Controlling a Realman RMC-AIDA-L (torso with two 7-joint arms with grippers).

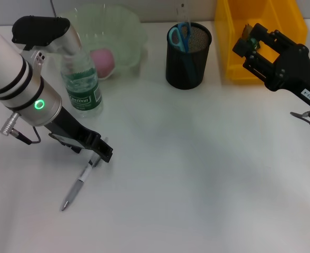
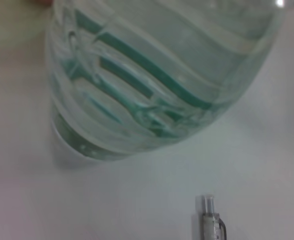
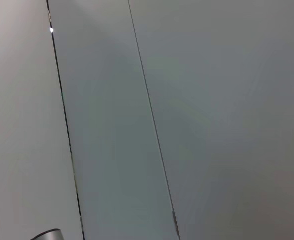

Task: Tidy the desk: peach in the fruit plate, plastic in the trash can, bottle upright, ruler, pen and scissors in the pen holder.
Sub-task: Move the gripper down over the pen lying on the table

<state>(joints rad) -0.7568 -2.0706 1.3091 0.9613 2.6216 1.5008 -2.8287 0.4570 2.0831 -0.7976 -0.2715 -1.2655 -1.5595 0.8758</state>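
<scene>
Bottle upright, pink peach in fruit plate, scissors in pen holder, pen flat on desk

1 bottle, 1 pen, 1 peach, 1 scissors.

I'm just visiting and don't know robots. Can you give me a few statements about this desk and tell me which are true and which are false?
1. The peach lies in the pale green fruit plate. True.
2. The bottle is lying on its side. False: it stands upright beside the fruit plate.
3. The pen is in the pen holder. False: it lies flat on the desk, near the left gripper.
4. The blue-handled scissors stand in the black mesh pen holder. True.
5. The right gripper is touching the pen. False: it hangs by the yellow bin, far from the pen.
</scene>
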